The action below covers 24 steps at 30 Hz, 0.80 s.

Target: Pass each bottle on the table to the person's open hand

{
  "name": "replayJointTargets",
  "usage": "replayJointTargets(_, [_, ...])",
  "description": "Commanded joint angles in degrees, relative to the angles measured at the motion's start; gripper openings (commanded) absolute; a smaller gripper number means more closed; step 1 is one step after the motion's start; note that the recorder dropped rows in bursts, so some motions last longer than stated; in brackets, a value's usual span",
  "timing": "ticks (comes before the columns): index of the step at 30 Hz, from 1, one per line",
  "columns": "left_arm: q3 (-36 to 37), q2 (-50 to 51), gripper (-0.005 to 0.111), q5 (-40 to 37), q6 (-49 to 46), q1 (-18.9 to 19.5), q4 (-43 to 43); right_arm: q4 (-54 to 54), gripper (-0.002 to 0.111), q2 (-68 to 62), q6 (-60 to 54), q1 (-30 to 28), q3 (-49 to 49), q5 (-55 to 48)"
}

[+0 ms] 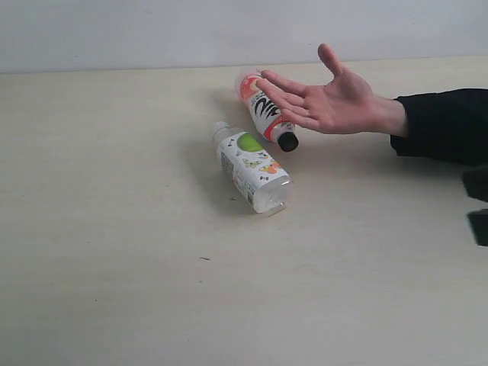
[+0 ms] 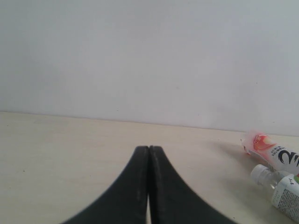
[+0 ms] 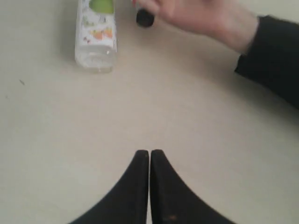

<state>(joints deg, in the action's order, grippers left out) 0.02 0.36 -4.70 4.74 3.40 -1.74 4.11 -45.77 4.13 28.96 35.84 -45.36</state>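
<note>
Two bottles lie on their sides on the cream table [image 1: 114, 252]. The lime-label bottle [image 1: 252, 168] [image 3: 96, 32] [image 2: 285, 190] rests near the middle. Behind it lies the pink-red bottle with a black cap [image 1: 267, 111] [image 2: 272, 151], partly covered by the person's open hand [image 1: 328, 99] [image 3: 196, 16], which hovers palm up from the right on a black sleeve [image 1: 446, 126]. My left gripper [image 2: 149, 148] is shut and empty, well above the table, well apart from the bottles. My right gripper [image 3: 149, 152] is also shut on nothing, above bare table short of the lime bottle's base.
A pale wall [image 1: 191, 30] rises behind the table's far edge. Dark parts of the right arm [image 1: 478, 206] show at the right border of the exterior view. A small dark speck [image 1: 204, 258] marks the table in front of the bottles.
</note>
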Motion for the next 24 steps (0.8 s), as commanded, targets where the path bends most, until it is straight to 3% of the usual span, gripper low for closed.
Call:
replayJointTargets(1, [-0.02, -0.36, 0.000, -0.08, -0.13, 0.09, -0.18, -6.37, 0.003, -2.43, -4.13, 0.06, -2.48, 14.97])
replayJointTargets(6, [-0.02, -0.36, 0.000, -0.08, -0.13, 0.09, -0.18, -15.42, 0.003, 9.17, -15.21, 0.06, -8.72, 21.48])
replayJointTargets(9, [-0.02, -0.36, 0.000, -0.08, -0.13, 0.09, -0.18, -11.43, 0.003, 9.16, -12.47, 0.06, -9.76, 16.53])
replayJointTargets(18, [-0.02, -0.36, 0.000, -0.08, -0.13, 0.09, -0.18, -11.55, 0.003, 9.06, -13.10, 0.06, -15.02, 25.51])
replayJointTargets(24, [-0.02, -0.36, 0.000, -0.08, -0.13, 0.09, -0.18, -12.97, 0.003, 6.66, -12.96, 0.06, -12.51, 18.77])
